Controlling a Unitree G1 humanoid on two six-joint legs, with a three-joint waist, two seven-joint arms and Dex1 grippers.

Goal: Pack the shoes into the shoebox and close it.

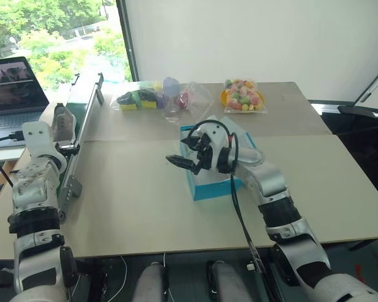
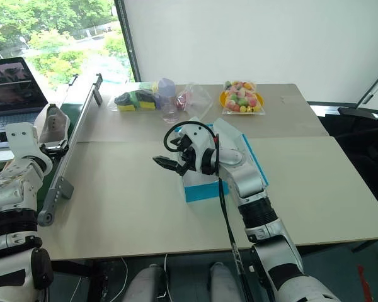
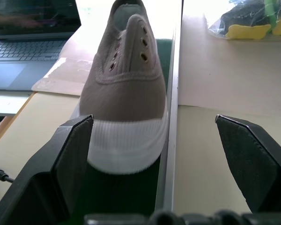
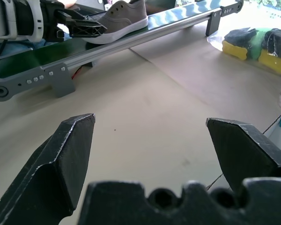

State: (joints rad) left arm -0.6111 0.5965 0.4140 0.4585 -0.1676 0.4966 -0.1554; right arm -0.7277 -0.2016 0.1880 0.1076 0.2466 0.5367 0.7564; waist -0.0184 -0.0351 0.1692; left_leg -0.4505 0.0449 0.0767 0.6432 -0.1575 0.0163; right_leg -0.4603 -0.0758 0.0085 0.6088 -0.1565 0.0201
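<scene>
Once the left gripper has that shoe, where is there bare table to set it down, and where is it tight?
Bare tabletop lies between the conveyor rail and the shoebox, running to the near edge. Another free patch sits right of the shoebox. Crowded: the far strip holding the clear bags and the bag of colourful items. The right gripper hangs open beside the shoebox.

One shoe, one box, three bags, one laptop

A single grey shoe (image 3: 124, 89) rides the one conveyor (image 1: 82, 119); one turquoise shoebox (image 1: 208, 187) sits right of the conveyor, three clear bags (image 1: 142, 97) (image 1: 242, 94) lie beyond the shoebox, and one laptop (image 1: 9, 91) stands left of the conveyor.
</scene>
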